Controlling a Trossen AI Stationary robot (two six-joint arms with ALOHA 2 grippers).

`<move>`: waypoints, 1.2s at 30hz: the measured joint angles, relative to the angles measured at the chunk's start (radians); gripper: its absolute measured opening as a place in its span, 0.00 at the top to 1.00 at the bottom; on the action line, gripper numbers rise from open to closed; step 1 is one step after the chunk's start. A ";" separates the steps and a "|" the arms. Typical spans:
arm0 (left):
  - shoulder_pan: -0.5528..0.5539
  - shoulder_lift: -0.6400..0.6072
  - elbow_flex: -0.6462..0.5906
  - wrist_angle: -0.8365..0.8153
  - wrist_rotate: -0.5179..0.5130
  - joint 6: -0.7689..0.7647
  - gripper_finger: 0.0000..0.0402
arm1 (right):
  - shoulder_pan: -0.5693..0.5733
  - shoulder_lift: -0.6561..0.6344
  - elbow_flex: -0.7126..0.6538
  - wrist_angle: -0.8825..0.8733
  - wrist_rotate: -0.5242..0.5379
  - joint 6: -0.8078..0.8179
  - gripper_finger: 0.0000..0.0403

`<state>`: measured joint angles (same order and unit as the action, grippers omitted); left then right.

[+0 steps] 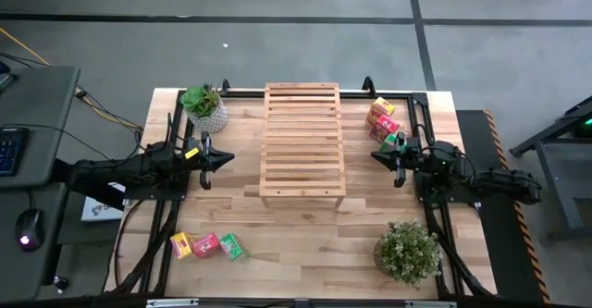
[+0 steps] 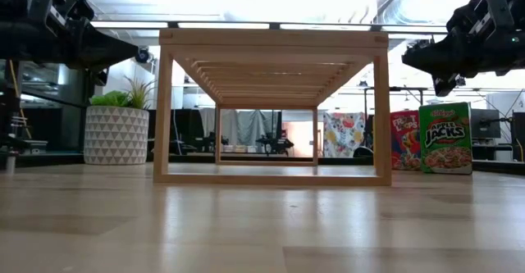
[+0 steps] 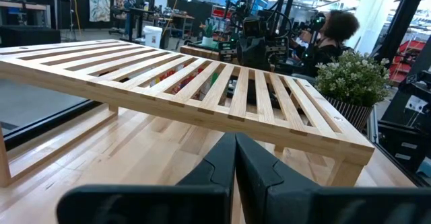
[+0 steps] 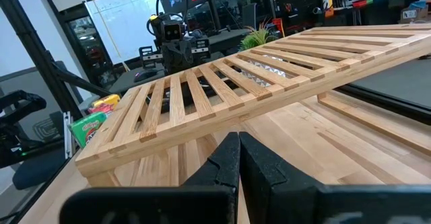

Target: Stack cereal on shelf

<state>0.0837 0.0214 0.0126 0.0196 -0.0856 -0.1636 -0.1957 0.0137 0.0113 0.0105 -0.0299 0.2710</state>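
Note:
The light slatted wooden shelf [image 1: 303, 141] stands on its legs mid-table, also seen in the low view as shelf [image 2: 271, 109]. Three cereal boxes lie near the table's near left edge: yellow [image 1: 181, 245], pink-red [image 1: 205, 245], green [image 1: 233, 246]. Three more stand at the far right: yellow [image 1: 383, 104], pink-red [image 1: 382, 121], green [image 1: 393, 140]; the low view shows the green box [image 2: 445, 138] and the pink-red box [image 2: 404, 140] upright. My left gripper [image 1: 227, 158] [image 3: 236, 150] hovers shut at the shelf's left side. My right gripper [image 1: 375, 155] [image 4: 239, 146] hovers shut at the shelf's right side, beside the green box.
A plant in a white patterned pot [image 1: 205, 106] stands at the far left corner of the table. A bushy plant [image 1: 407, 251] stands near the right near corner. A person [image 3: 333, 35] shows in the room beyond the table. Bare tabletop [image 1: 305, 243] lies before the shelf.

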 joint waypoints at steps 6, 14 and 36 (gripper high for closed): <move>0.000 0.000 0.000 0.000 0.000 0.000 0.99 | 0.000 0.000 0.000 0.000 0.000 -0.001 1.00; 0.000 0.000 0.000 0.000 0.000 0.000 0.99 | 0.000 0.000 0.000 0.223 0.074 0.365 1.00; 0.000 0.000 0.000 0.000 0.000 0.000 0.99 | -0.002 0.768 1.029 -0.964 0.436 0.302 0.27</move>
<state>0.0835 0.0216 0.0124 0.0193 -0.0856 -0.1635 -0.1980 0.7820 1.0406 -0.9536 0.4059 0.5733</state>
